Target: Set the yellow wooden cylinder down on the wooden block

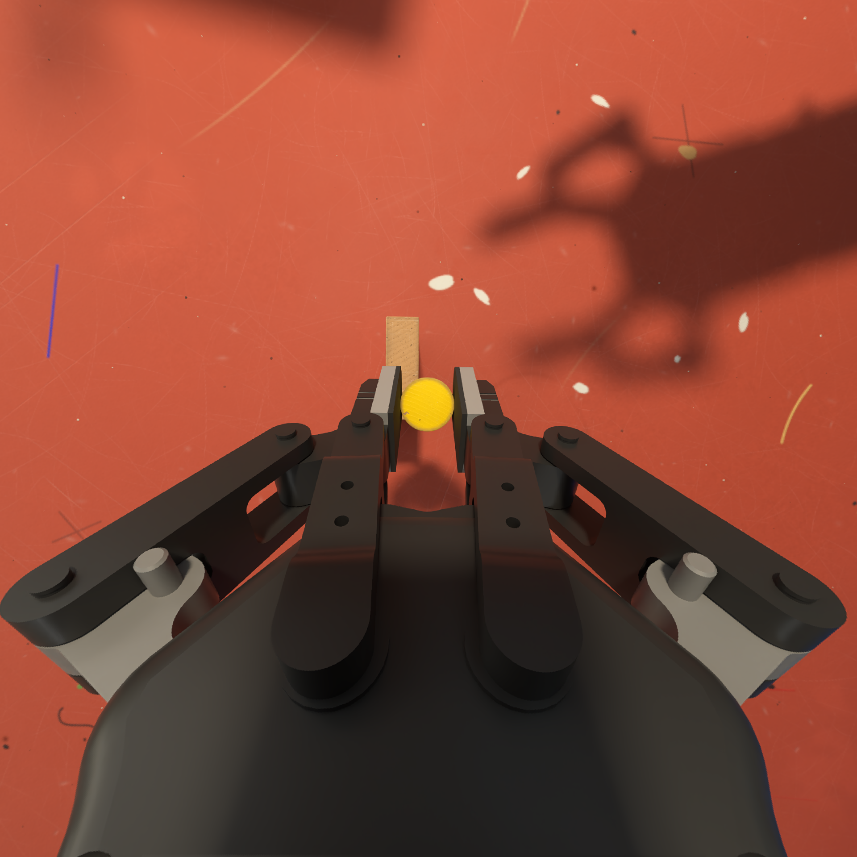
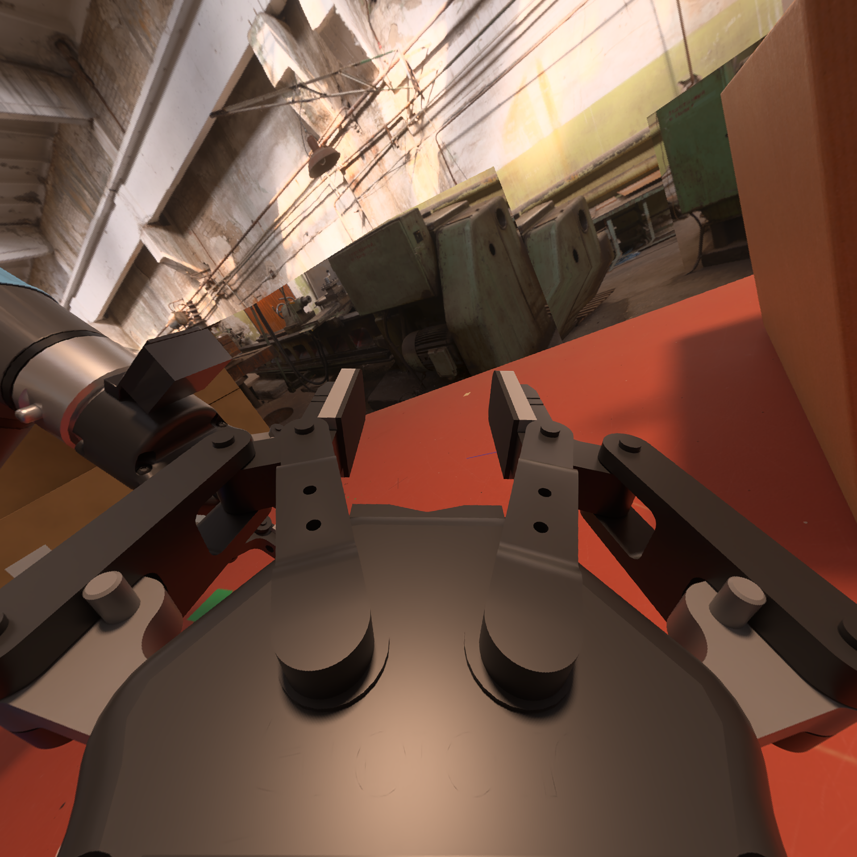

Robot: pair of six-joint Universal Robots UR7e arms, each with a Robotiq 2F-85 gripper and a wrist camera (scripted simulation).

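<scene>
In the left wrist view I look straight down at the red table [image 1: 232, 232]. My left gripper [image 1: 427, 376] holds the yellow wooden cylinder [image 1: 426, 404] upright between its pads, so I see its round top end-on. The light wooden block [image 1: 402, 343] lies flat on the table below, a narrow strip running away from me. Its near end is hidden behind the left finger [image 1: 386, 394] and the cylinder. The cylinder sits slightly right of the block's line. My right gripper [image 2: 425, 385] is open and empty above the table, pointing towards its far edge.
Small white flecks [image 1: 440, 282] and thin coloured marks dot the table. A gripper shadow [image 1: 649, 241] falls at the right. In the right wrist view a large brown box [image 2: 802, 232] stands close on the right and the other arm [image 2: 92, 371] is at the left.
</scene>
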